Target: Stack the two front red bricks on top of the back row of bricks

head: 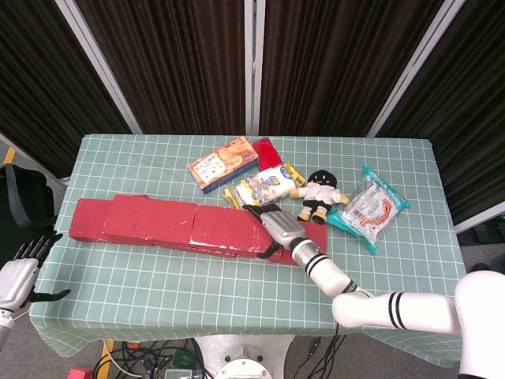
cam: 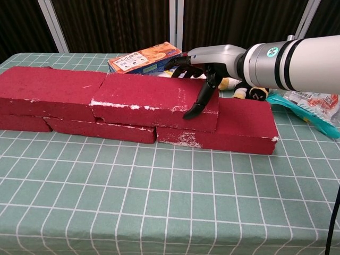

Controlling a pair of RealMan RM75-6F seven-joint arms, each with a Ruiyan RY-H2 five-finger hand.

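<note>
The worktop point(head: 158, 276), under a green cloth with a white grid, is carrying a bottom row of red bricks point(cam: 218, 133) running from the left edge towards the middle. Behind the bricks, towards the back edge, an orange snack box point(head: 223, 163) is lying at a slant, with a small red packet point(head: 267, 149) just beside its right end. A white and yellow snack bag point(head: 264, 185) is sitting nearer the bricks. To its right a small plush doll point(head: 319, 193) is lying on the cloth, and a teal-edged clear packet point(head: 368, 207) is resting towards the right edge.
</note>
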